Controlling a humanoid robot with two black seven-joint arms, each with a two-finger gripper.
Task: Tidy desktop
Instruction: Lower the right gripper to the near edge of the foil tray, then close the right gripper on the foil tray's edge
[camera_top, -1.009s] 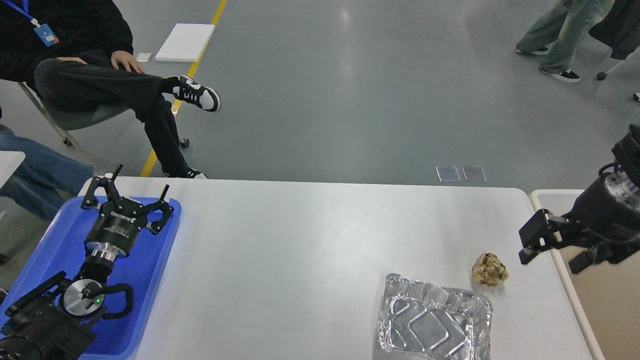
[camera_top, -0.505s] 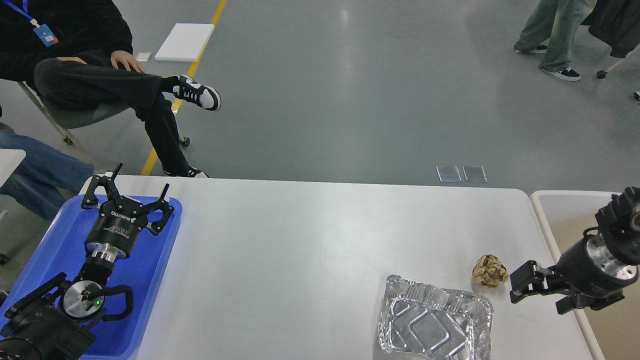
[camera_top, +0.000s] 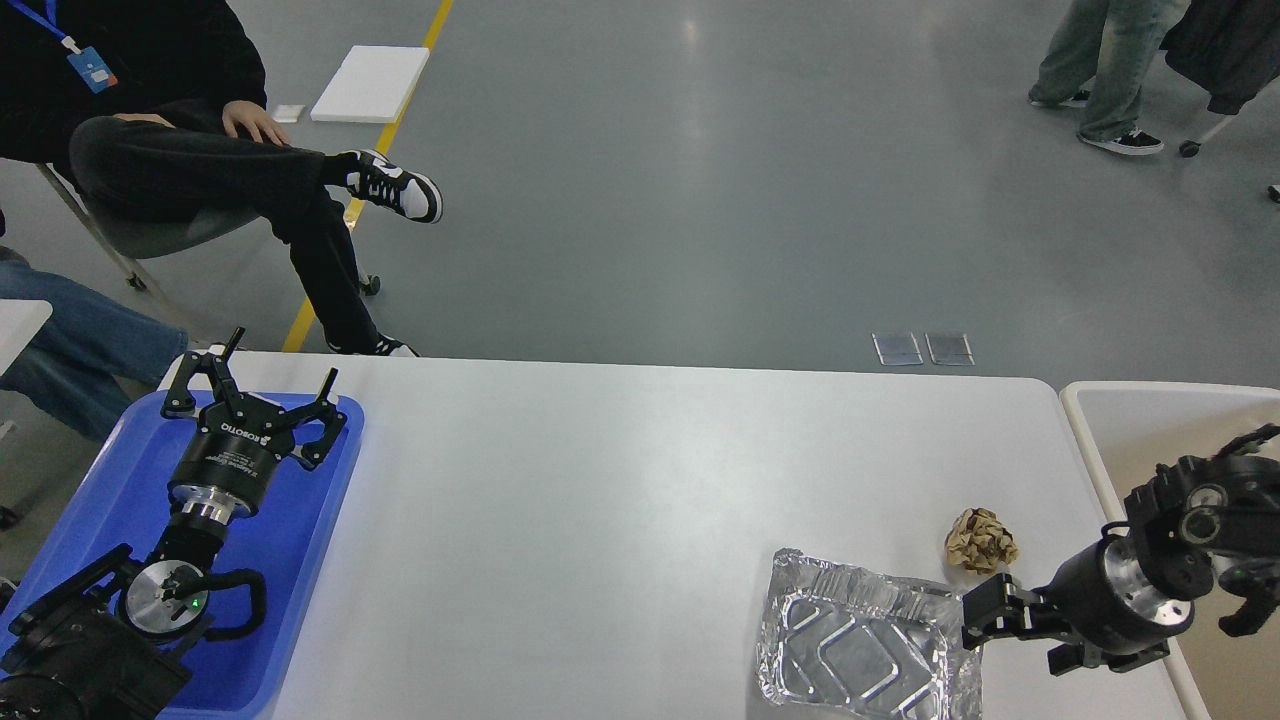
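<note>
The white desktop (camera_top: 600, 500) carries a crumpled aluminium foil tray (camera_top: 860, 650) at the front right and a crumpled brown paper ball (camera_top: 980, 540) just behind the tray's right corner. My right gripper (camera_top: 1022, 636) is low at the foil tray's right edge, just in front of the paper ball. It points almost straight down, its fingers are apart and nothing is between them. My left gripper (camera_top: 265, 385) is open and empty over the blue tray (camera_top: 90, 490) at the desktop's left end.
A beige bin with a cream rim (camera_top: 1120, 420) stands against the desktop's right end, partly under my right arm. A seated person (camera_top: 200, 170) is beyond the far left corner. Other people stand at the far right on the grey floor.
My right gripper has moved down and to the left, from over the bin's rim to the foil tray's right edge. The left arm has not moved.
</note>
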